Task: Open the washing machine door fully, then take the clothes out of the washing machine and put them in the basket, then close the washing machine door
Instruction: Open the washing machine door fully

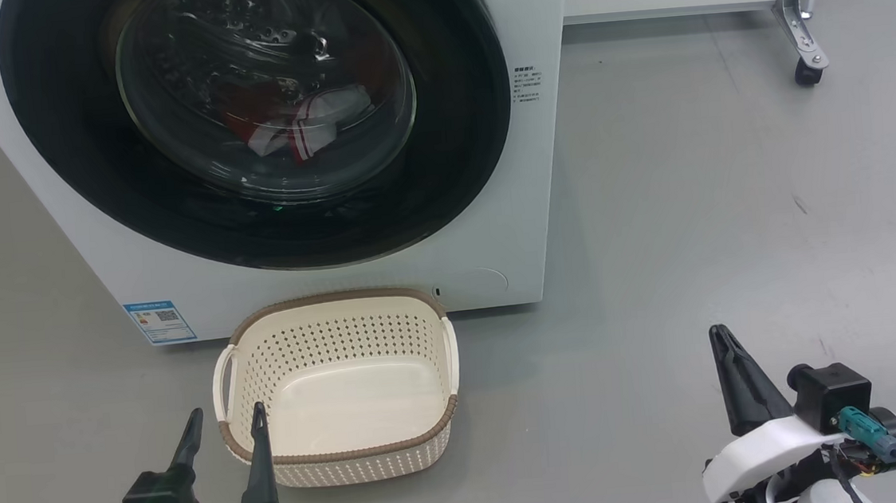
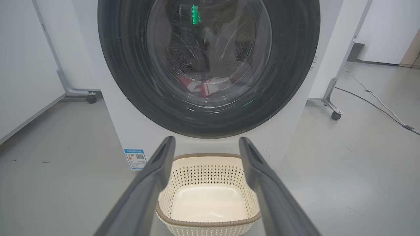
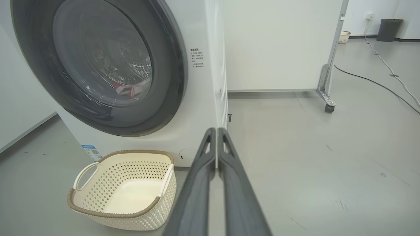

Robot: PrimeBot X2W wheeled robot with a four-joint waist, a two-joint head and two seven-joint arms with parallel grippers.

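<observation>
The white washing machine (image 1: 547, 196) stands ahead with its round black-rimmed door (image 1: 457, 163) closed. Through the glass, red and white clothes (image 1: 302, 123) lie in the drum; the clothes (image 2: 210, 86) also show in the left wrist view, and the clothes (image 3: 129, 89) in the right wrist view. An empty cream basket (image 1: 344, 459) sits on the floor right before the machine. My left gripper (image 1: 226, 425) is open at the basket's near-left rim, holding nothing. Far right of the basket, above bare floor, my right gripper (image 1: 722, 335) is shut with its fingers (image 3: 226, 144) pressed together and nothing in them.
Grey floor spreads to the right of the machine. A white panel on a wheeled metal leg (image 1: 803, 40) stands behind at the right. A cable (image 3: 377, 83) runs along the floor far right, with a dark bin (image 3: 390, 29) beyond.
</observation>
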